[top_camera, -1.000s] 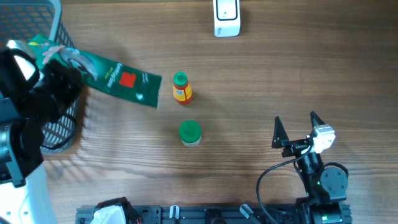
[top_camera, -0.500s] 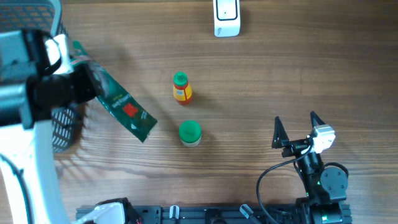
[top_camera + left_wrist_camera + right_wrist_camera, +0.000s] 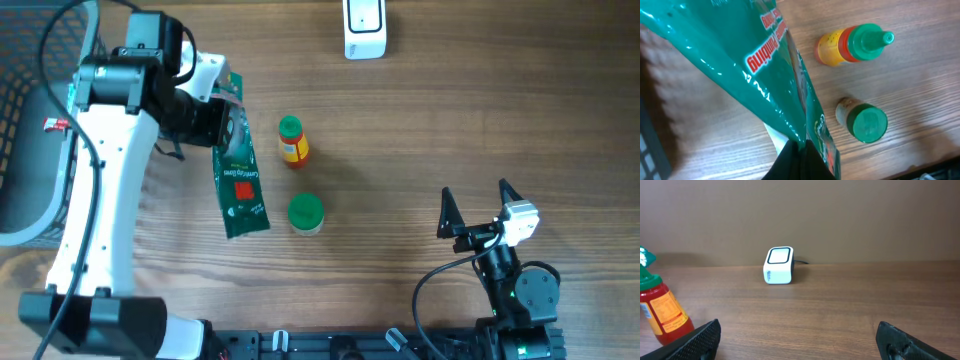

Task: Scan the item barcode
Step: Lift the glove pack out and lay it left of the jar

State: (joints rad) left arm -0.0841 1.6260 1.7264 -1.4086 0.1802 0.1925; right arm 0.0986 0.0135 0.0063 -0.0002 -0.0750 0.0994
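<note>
The left gripper point(image 3: 222, 118) clamps the green pouch point(image 3: 240, 185), hanging lengthwise toward the robot, scanner point(image 3: 364, 28) well to its right; right gripper point(image 3: 475, 205) gapes

Glossy plastic pouch point(image 3: 241, 188) (crinkled film); matt wooden table point(image 3: 420, 120).

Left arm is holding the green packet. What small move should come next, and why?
Probably lower the green packet to the table beside the bottles and let go. The left hand is shut on the packet's top, and it has been coming down toward the table.
</note>
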